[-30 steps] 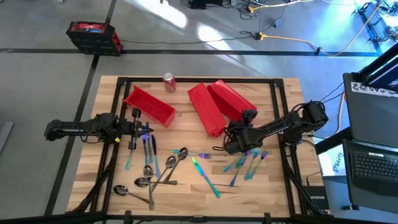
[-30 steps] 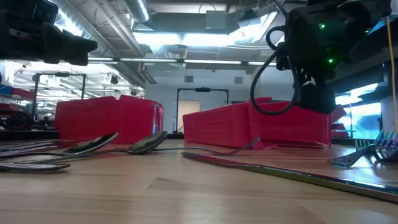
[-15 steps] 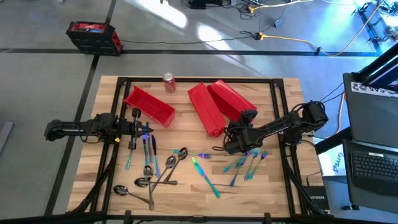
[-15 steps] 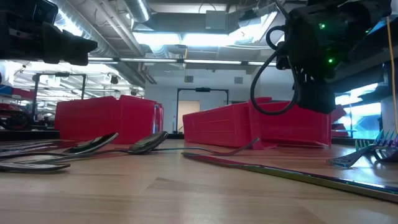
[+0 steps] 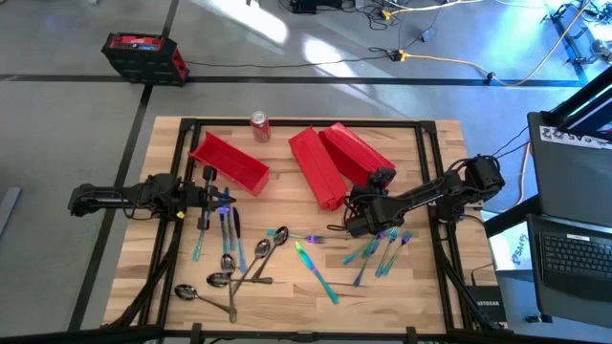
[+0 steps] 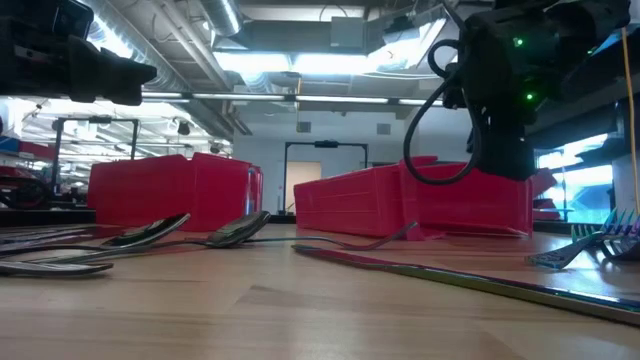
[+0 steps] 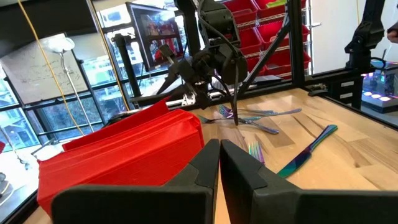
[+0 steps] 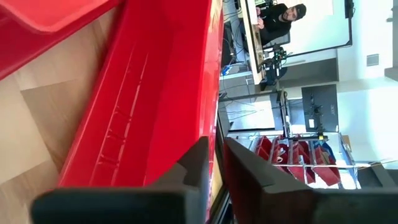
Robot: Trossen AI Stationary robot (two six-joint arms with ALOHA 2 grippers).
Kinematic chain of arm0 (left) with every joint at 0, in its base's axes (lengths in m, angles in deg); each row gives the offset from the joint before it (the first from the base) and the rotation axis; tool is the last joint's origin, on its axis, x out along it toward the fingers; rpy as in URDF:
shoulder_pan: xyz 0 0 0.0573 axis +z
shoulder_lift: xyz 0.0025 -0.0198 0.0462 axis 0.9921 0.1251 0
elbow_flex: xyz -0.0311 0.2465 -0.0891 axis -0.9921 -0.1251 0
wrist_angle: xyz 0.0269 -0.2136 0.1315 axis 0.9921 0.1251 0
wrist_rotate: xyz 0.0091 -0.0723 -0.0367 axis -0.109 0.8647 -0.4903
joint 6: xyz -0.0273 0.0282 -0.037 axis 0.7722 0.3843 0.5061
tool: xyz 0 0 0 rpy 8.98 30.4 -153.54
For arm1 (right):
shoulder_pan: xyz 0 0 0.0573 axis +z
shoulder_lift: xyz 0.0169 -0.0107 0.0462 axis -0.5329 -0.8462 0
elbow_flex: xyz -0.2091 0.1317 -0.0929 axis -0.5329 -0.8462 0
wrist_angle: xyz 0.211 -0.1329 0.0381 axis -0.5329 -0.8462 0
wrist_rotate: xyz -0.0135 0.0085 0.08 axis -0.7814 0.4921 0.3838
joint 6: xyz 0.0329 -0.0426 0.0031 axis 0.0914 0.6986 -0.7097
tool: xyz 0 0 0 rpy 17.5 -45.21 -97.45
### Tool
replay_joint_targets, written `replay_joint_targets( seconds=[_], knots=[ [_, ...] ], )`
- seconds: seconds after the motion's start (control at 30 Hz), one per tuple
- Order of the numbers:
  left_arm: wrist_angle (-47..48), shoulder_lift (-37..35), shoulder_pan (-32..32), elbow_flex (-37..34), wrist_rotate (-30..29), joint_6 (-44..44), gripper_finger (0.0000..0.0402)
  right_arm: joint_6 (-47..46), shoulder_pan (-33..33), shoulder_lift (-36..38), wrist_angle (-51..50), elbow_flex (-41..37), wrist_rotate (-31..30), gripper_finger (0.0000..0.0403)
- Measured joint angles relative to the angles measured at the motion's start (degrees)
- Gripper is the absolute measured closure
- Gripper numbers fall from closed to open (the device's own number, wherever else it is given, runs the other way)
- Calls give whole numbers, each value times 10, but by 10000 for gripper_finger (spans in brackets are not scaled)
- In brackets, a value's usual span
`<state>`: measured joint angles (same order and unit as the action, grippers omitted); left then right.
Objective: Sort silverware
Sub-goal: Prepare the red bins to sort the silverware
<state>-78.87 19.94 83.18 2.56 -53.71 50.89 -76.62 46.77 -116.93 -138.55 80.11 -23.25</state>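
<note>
So the right gripper point(image 5: 356, 225) sits high with its fingers together, gripping nothing visible, beside the slim iridescent teal forks point(image 5: 382, 250) scattered on the wooden table point(image 5: 421, 287). The left gripper point(image 5: 212, 198) is pinched closed too, over the teal knives point(image 5: 229, 229) near a long red plastic bin point(image 5: 229, 161).

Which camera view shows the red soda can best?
The high view shows it best: the red soda can stands at the table's far edge, beside the left red bin, seen whole from above. In the low view and both wrist views I cannot find the can at all.
</note>
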Motion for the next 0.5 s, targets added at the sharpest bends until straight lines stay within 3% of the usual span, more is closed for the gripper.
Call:
replay_joint_targets(
  seconds=[0.1, 0.27, 0.5],
  knots=[
    [0, 0, 0, 0, 0, 0, 402, 0, 0, 0, 0, 0, 0, 398],
    [0, 0, 0, 0, 0, 0, 402, -1, -1, 0, 12, -2, 6, 379],
    [0, 0, 0, 0, 0, 0, 402, 0, 1, 0, 21, -12, -2, 294]
  ],
)
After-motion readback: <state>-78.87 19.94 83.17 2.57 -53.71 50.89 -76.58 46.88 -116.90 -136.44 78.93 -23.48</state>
